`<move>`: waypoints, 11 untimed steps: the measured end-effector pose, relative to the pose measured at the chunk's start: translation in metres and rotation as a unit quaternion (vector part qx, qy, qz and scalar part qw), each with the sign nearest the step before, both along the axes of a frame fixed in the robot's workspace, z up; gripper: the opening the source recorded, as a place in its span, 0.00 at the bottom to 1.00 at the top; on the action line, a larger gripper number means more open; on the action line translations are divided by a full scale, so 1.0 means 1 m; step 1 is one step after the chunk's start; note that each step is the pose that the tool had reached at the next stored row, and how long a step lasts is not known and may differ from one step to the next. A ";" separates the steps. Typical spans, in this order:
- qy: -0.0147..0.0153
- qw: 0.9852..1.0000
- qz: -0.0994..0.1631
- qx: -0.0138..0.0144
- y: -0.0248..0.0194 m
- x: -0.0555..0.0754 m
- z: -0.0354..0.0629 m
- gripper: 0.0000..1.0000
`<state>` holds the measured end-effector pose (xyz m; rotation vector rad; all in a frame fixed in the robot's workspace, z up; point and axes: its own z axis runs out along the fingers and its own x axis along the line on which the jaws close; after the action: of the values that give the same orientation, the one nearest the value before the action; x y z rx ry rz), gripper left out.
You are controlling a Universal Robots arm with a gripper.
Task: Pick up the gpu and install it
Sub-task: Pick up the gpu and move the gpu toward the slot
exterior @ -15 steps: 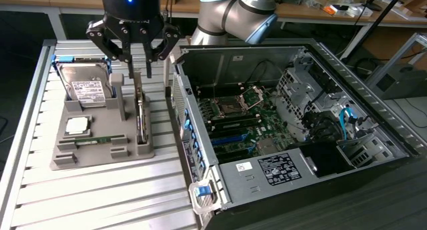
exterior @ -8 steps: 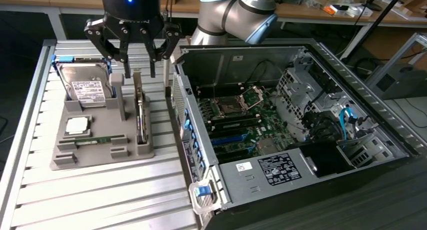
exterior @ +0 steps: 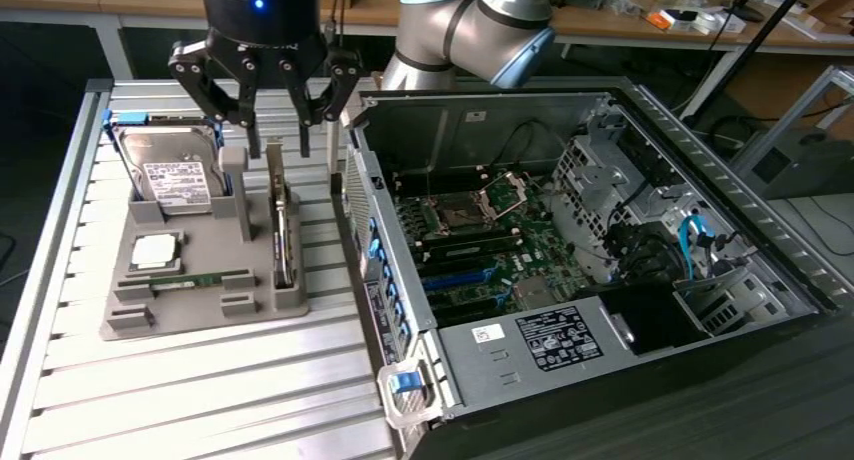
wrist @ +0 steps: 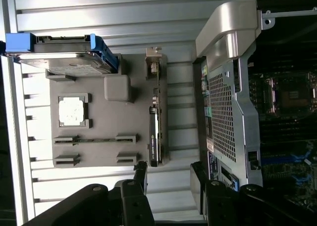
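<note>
The gripper hangs over the grey holder tray with its claw spread wide and nothing between the fingers. Just below it the gpu stands on edge in the tray (on the side nearest the open computer case), not gripped. The hard drive sits propped alongside.

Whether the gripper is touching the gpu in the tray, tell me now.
Apart. The exterior view shows the gripper open above the gpu, fingertips either side of its upper end with gaps showing.
</note>
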<state>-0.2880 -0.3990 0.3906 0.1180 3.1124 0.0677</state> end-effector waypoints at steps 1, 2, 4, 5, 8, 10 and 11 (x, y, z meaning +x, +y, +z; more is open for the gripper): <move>0.000 1.000 0.000 0.000 0.0000 0.000 -0.0006 0.48; 0.000 1.000 0.000 0.000 0.0000 0.000 -0.0013 0.48; 0.000 1.000 0.000 0.000 0.0000 -0.001 -0.0035 0.48; 0.000 1.000 0.000 0.000 0.0000 -0.001 -0.0043 0.48; 0.000 1.000 0.000 0.000 0.0000 -0.001 -0.0069 0.48; 0.000 1.000 0.000 0.000 0.0000 -0.001 -0.0089 0.48; 0.000 1.000 0.000 0.000 0.0000 -0.001 -0.0097 0.48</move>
<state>-0.2886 -0.3989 0.3809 0.1180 3.1125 0.0676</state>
